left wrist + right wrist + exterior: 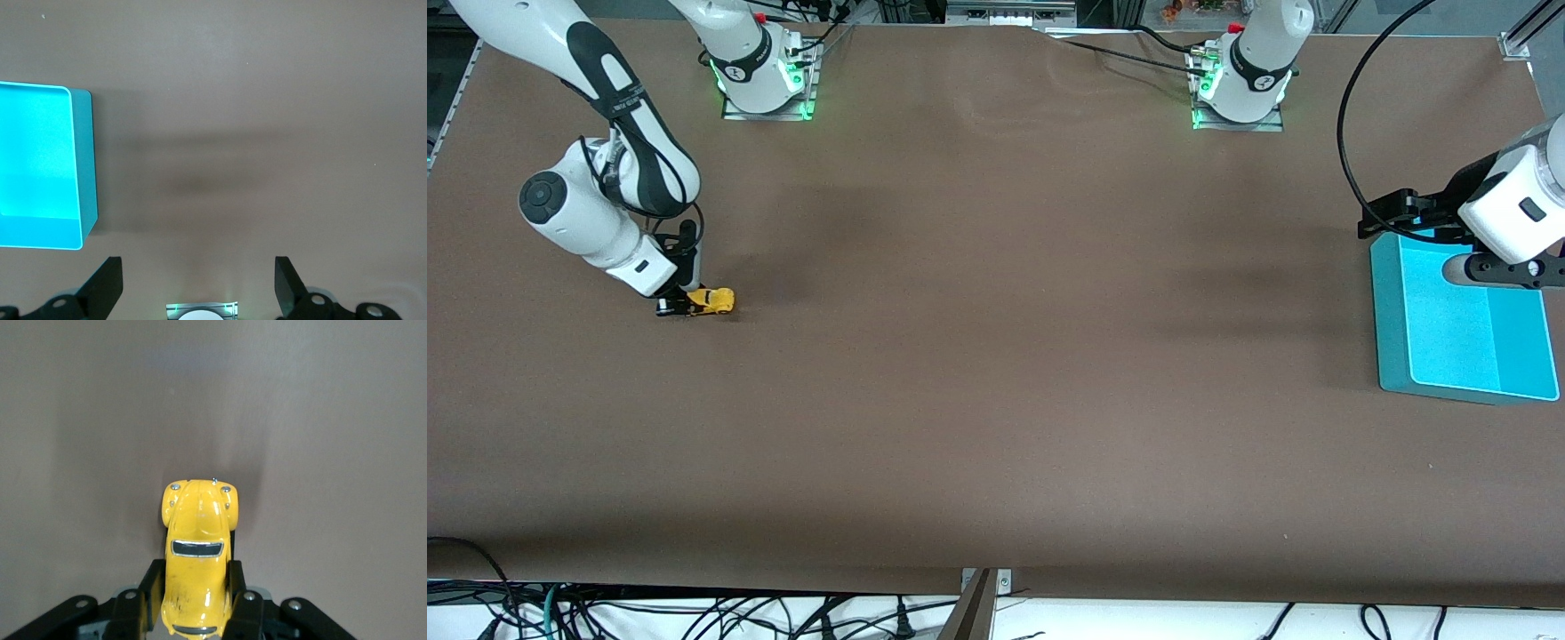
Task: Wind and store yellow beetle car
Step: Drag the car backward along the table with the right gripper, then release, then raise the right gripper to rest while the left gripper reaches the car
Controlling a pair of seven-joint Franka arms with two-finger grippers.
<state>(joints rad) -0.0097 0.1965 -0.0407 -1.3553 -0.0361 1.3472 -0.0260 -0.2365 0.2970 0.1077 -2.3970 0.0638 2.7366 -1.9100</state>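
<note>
The yellow beetle car (713,300) is down at the brown table near the right arm's end. My right gripper (685,305) is shut on it. In the right wrist view the yellow beetle car (197,550) shows from above, its rear half pinched between the two black fingers (151,587), its nose sticking out past the tips of my right gripper (194,577). My left gripper (199,277) hangs open over bare table beside the turquoise tray (83,167), nothing between its fingers. That arm waits by the tray (1392,338) at the left arm's end.
The turquoise tray holds nothing that I can see. A black cable (1352,133) loops above the table toward the left arm's wrist. The two arm bases (765,80) stand along the table's edge farthest from the front camera. Cables lie under the near edge.
</note>
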